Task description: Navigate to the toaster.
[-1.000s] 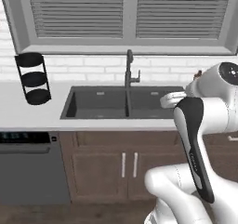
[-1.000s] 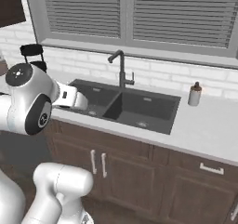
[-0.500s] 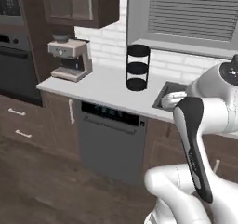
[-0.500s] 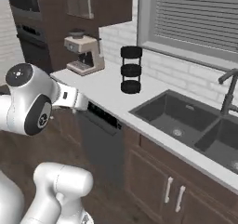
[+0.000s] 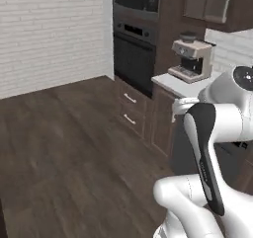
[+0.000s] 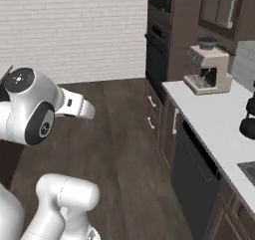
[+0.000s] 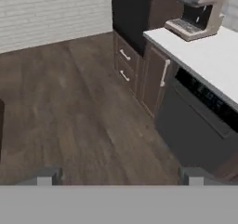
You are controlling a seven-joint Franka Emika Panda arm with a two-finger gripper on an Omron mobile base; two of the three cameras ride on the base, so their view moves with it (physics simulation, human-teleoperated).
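Left base view: we see the arm [image 5: 212, 148] rising at 4 o'clock, folded over its own base. A beige coffee machine [image 5: 191, 59] stands on the white surface [image 5: 180, 85] at 2 o'clock. A dark wall oven [image 5: 135, 52] occupies the tall cabinet at 12 o'clock. Two drawers [image 5: 129, 108] with pale handles sit below it. Dark wood floor [image 5: 69, 153] spreads from 6 to 9 o'clock, bounded by a white brick wall [image 5: 49, 34] at 10 o'clock.

Right base view: we see the arm's white joint [image 6: 30, 109] at 9 o'clock. The coffee machine [image 6: 209, 69] stands at 2 o'clock on the surface [image 6: 219, 129], which runs toward 4 o'clock. A black tiered rack [image 6: 249, 117] stands on the surface at 3 o'clock, cut by the frame edge. A dark dishwasher front [image 6: 194, 179] sits under the surface at 5 o'clock.

Hand view: the jaws [image 7: 121, 175] stand wide apart at 6 o'clock, holding nothing, above the floor. The coffee machine [image 7: 200, 9] sits at 1 o'clock; the dishwasher [image 7: 200, 130] sits at 4 o'clock.

We cannot tell where the toaster is from these three views.
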